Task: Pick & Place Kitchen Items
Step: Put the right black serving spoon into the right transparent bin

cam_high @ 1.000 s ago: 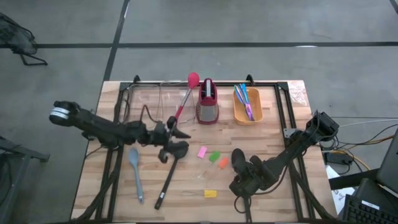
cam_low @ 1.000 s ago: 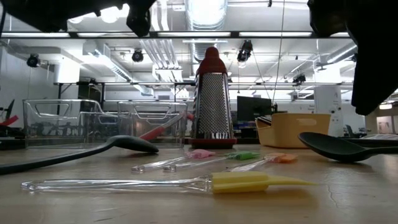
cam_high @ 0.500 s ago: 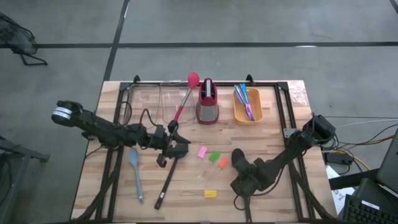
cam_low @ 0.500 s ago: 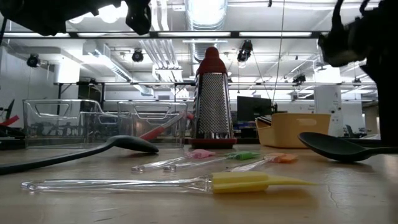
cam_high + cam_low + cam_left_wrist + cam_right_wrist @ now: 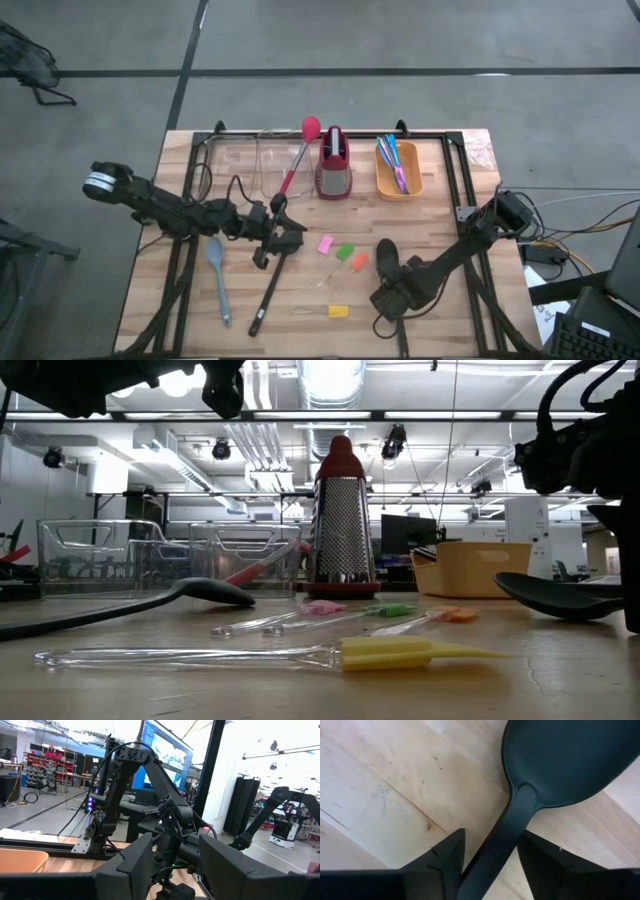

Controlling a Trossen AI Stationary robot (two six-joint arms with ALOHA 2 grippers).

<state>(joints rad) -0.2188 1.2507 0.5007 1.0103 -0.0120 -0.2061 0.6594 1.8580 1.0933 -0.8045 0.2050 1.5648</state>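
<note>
Right tool (image 5: pixel 487 855) straddles black spoon (image 5: pixel 555 760) handle, low over table (image 5: pixel 385 800).

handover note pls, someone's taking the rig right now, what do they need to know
Right pincer: low at the near right of the table, fingers either side of a black spoon's handle, bowl just off the wood; grip not confirmed.
Left pincer: hovering open, empty, over the second black spoon.
On the table: grey-blue spoon, pink, green, orange and yellow pieces.
Done: red spoon leans in the clear bin; thin cutlery in the orange bin.
Left: both black spoons, grey-blue spoon, four coloured pieces.
</note>
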